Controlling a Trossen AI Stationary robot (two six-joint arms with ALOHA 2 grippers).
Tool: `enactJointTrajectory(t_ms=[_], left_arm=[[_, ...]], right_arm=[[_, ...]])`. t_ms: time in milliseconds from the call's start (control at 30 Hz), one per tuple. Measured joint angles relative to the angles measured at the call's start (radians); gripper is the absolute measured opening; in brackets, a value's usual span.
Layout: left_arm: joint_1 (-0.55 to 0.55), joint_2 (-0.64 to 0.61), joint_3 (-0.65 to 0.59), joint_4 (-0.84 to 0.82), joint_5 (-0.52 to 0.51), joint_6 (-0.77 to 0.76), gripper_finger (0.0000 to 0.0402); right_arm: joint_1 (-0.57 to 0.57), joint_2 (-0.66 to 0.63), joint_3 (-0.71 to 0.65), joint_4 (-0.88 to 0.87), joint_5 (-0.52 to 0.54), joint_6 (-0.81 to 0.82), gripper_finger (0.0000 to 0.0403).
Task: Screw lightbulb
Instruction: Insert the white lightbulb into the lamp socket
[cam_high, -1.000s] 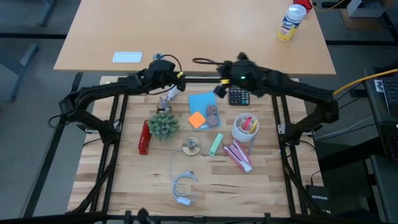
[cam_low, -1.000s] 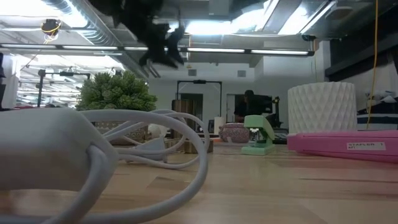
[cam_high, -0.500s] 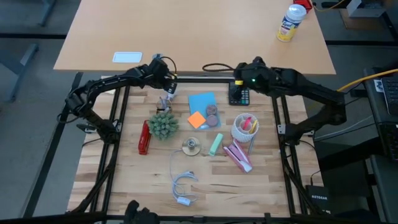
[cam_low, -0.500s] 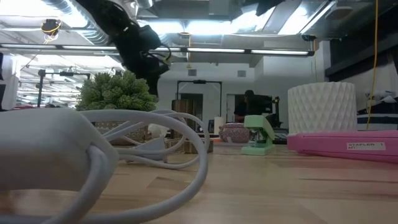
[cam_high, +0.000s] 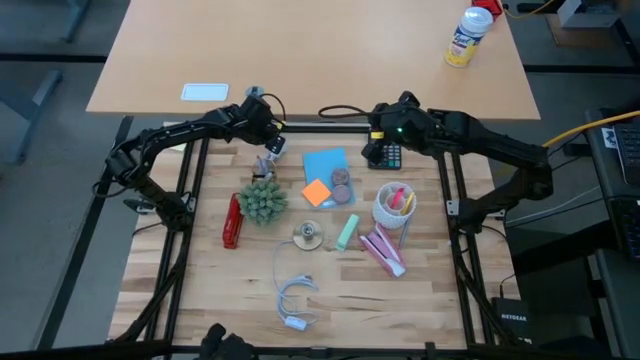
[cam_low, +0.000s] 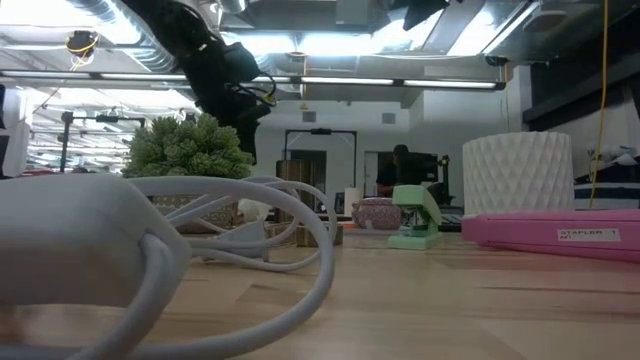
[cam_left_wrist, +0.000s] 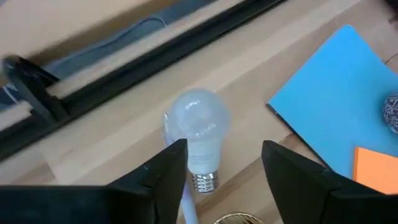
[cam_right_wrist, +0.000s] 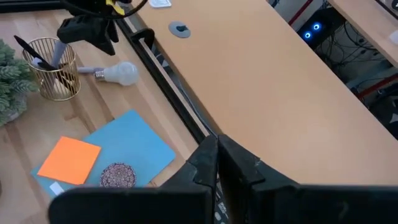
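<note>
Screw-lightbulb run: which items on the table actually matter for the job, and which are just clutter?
Job:
- lightbulb, lying on the wood
- left gripper, fingers open above the bulb
- white cord with socket end

Clutter:
- blue sheet
- orange sticky note
- calculator
- small plant
- red stapler
- white cup of pens

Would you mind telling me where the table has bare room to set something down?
Bare wood runs along the near edge, either side of the white cord, and left of the red stapler. It is crowded from the lightbulb and plant across the blue paper to the white cup.
</note>
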Motion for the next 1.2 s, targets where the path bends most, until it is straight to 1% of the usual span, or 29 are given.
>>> enactJointTrajectory(t_ms=[167,300,433,633,800,1000,1200], left_arm=[[-0.021,0.079,0.000,0.001,0.039,-0.039,0.0221],[-0.035,0.132,0.000,0.000,0.043,-0.042,0.0223],[-0.033,0.159,0.000,-0.007,0.041,-0.070,0.0222],[-0.033,0.191,0.000,-0.017,0.040,-0.068,0.0225],[-0.031,0.240,-0.001,0.007,0.038,-0.070,0.0225],[-0.032,0.283,-0.001,0.085,0.037,-0.072,0.0225],[-0.027,0.283,-0.001,0.118,-0.021,-0.116,0.0225]], right_arm=[[0.000,0.000,0.000,0.010,0.000,0.000,0.0017],[0.000,0.000,0.000,0.010,0.000,0.000,0.0017],[0.000,0.000,0.000,0.006,-0.001,-0.001,0.0017],[0.000,0.000,0.000,0.006,-0.002,-0.001,0.0017],[0.000,0.000,0.000,0.006,-0.003,-0.001,0.0017],[0.000,0.000,0.000,0.003,-0.003,-0.001,0.0017],[0.000,0.000,0.000,-0.016,-0.003,-0.001,0.0017]])
